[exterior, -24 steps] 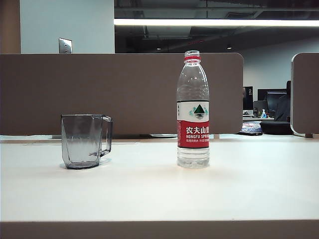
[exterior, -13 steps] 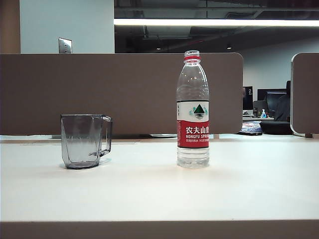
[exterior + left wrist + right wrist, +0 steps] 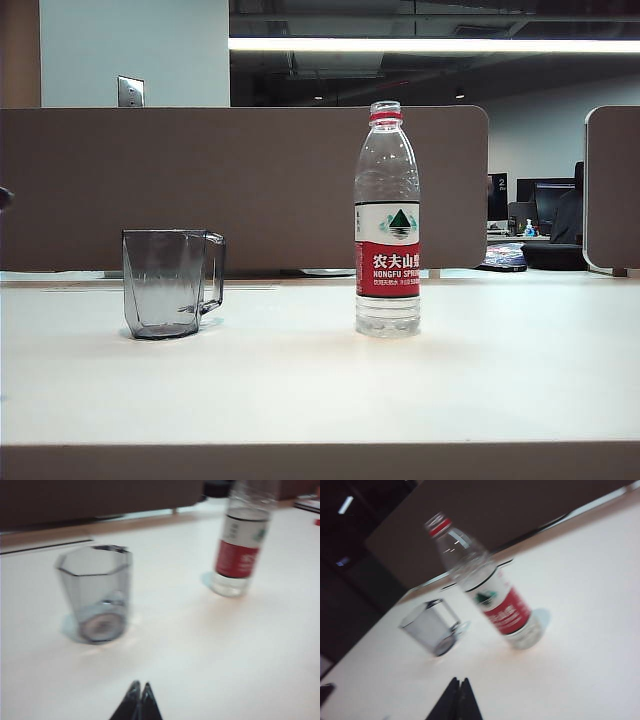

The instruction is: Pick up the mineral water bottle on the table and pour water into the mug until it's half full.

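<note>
Nearest the wrist cameras, both tools are sitting pinched together and carrying nothing: the left tool [image 3: 138,692] is hovering over bare counter [image 3: 320,390] short of the mug [image 3: 170,283], the right tool [image 3: 457,690] short of the mineral water bottle [image 3: 387,220]. Farther out, the bottle is standing upright, uncapped, well apart from the mug, which is looking empty. So nothing appears to be underway yet; grasping, lifting and pouring to the halfway mark are all remaining.
</note>
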Motion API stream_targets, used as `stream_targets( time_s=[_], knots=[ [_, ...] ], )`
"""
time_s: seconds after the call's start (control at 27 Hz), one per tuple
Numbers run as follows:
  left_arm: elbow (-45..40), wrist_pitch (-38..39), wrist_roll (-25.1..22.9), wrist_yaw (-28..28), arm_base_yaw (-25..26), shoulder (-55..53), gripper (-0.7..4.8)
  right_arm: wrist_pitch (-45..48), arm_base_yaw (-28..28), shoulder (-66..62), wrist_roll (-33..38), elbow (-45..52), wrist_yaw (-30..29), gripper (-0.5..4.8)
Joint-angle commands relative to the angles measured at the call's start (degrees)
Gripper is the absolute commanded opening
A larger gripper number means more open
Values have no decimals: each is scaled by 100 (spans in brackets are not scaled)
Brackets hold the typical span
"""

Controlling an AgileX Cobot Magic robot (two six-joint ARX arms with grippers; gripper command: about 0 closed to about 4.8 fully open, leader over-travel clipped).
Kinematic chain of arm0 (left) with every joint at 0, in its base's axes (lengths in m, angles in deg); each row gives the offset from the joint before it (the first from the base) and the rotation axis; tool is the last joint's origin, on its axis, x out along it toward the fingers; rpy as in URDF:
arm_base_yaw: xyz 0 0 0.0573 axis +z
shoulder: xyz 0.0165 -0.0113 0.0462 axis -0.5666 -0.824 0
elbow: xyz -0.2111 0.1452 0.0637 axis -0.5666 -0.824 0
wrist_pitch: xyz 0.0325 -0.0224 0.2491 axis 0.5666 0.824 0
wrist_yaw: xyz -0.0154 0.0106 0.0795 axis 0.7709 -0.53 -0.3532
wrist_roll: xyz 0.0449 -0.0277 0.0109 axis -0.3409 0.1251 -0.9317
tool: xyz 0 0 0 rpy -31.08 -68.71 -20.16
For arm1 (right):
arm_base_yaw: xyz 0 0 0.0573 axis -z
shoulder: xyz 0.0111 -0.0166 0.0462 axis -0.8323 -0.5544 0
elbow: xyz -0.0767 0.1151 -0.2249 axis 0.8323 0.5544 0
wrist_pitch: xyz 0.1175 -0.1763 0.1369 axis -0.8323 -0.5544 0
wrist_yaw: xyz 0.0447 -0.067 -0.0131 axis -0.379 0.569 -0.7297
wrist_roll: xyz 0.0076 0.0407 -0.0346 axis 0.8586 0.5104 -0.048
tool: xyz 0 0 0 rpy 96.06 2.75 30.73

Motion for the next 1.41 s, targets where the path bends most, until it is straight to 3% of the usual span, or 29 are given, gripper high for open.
stream_targets(
  time_s=[0.04, 0.07, 0.26, 0.3, 0.33, 0.37, 0.44, 0.59, 0.67, 0.78, 1.08, 1.41],
  knots=[
    [17, -70, -2, 63, -321, -85, -5, 105, -103, -11, 459, -17, -509, 21],
    [17, -77, -2, 59, -332, -85, -5, 103, -184, -11, 455, -55, -498, 30],
    [17, -74, -2, 57, -332, -83, -5, 103, -942, -214, -378, -492, 505, 220],
    [17, -74, -2, 57, -332, -83, -5, 129, -1294, -579, -813, -669, 857, 381],
    [17, -74, -2, 57, -332, -83, -5, 216, -1471, -793, -1117, -726, 970, 465],
    [17, -72, -2, 57, -332, -83, -5, 645, -1910, -1344, -1788, -793, 1255, 479],
    [17, -74, -2, 57, -332, -83, -5, 1204, -2365, -1932, -2223, -791, 1766, 479],
    [17, -74, -2, 57, -332, -83, -5, 2649, -3331, -3526, -3014, -796, 3663, 479],
    [17, -72, -2, 57, -332, -83, -5, 3624, -3587, -4448, -3195, -813, 4271, 479],
    [17, -72, -2, 57, -332, -83, -5, 4986, -3606, -5855, -3206, -964, 4266, 479],
    [17, -68, -2, 57, -332, -83, -5, 7228, -3611, -9318, -3152, -2159, 4389, 479],
    [17, -72, -2, 55, -332, -83, -5, 7399, -3445, -10415, -3145, -3010, 4642, 479]
  ],
)
